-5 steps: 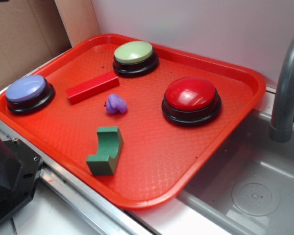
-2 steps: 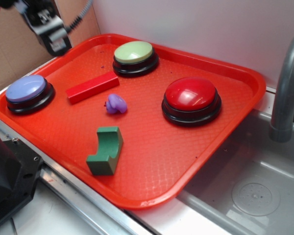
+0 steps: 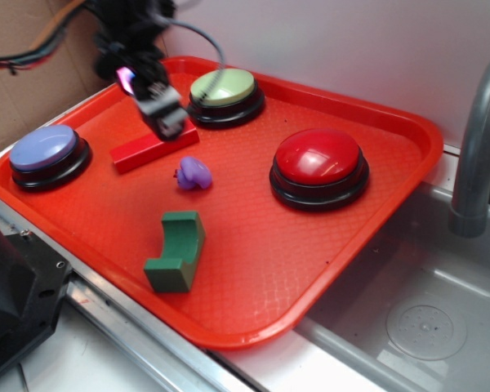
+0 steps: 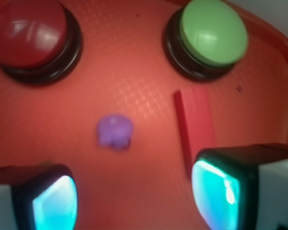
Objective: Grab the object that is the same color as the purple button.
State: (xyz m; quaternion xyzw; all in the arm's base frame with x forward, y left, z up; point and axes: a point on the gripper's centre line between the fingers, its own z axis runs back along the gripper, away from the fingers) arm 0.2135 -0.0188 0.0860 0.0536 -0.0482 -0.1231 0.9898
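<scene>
The purple button (image 3: 44,150) sits at the tray's (image 3: 253,269) left corner. The hand (image 4: 129,201), jaws wide and empty, hovers over the red bar (image 3: 151,147). The purple object (image 3: 193,173) lies mid-tray: seemingly light, soft, lumpy; pinch its middle. Open room surrounds it; green arch block (image 3: 176,251) nearer the front edge.

Pincer (image 3: 165,114) above red bar (image 3: 153,147), purple piece (image 3: 193,174) just beyond, untouched.

no readable text, labels, numbers or signs
</scene>
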